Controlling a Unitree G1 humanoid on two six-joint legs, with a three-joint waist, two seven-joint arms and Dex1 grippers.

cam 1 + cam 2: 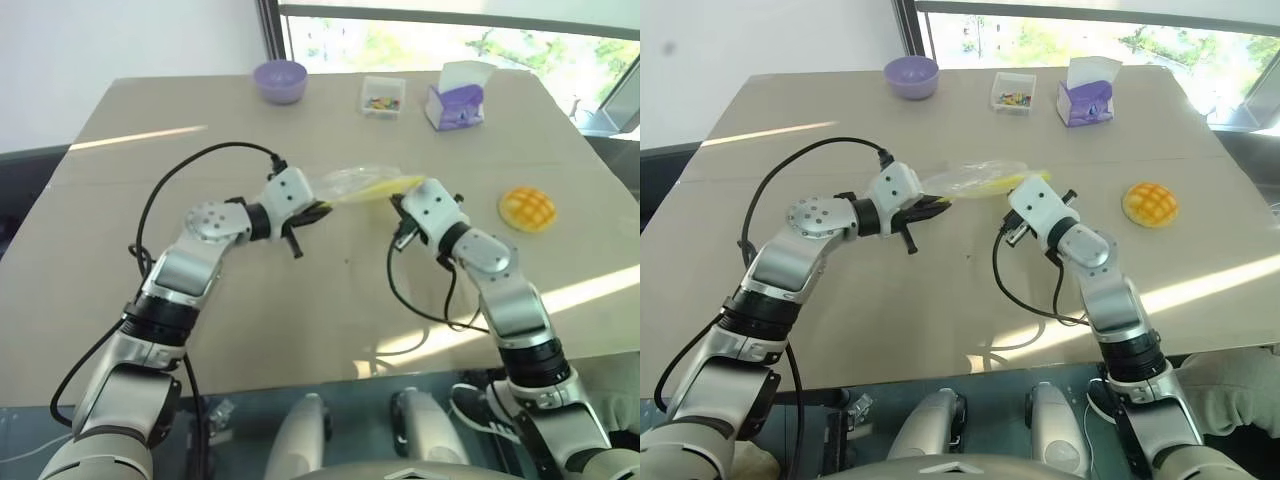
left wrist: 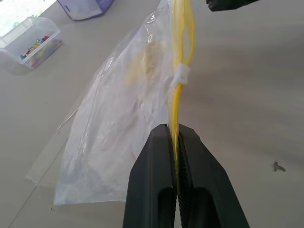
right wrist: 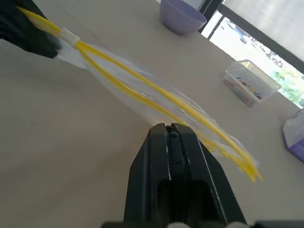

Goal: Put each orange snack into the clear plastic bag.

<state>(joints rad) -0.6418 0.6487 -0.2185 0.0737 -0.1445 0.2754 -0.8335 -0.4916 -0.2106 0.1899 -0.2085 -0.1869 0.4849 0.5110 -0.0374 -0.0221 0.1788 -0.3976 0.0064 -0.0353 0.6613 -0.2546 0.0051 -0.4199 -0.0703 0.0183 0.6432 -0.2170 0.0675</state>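
Note:
One orange snack [image 1: 527, 208], round with a grid-patterned top, lies on the table to the right of my right arm. The clear plastic bag [image 1: 360, 182] hangs stretched between both grippers just above the table, its yellow strip [image 2: 176, 95] running from one gripper to the other. My left gripper [image 2: 175, 130] is shut on one end of that strip. My right gripper [image 3: 168, 127] is shut with its tips at the bag's lower lip near the other end. There the two yellow lines of the strip spread slightly apart.
At the table's far edge stand a purple bowl [image 1: 280, 80], a small clear box of colourful bits [image 1: 383, 95] and a purple-and-white tissue box [image 1: 457, 100]. Black cables loop from both wrists over the table. Bare tabletop lies below the bag.

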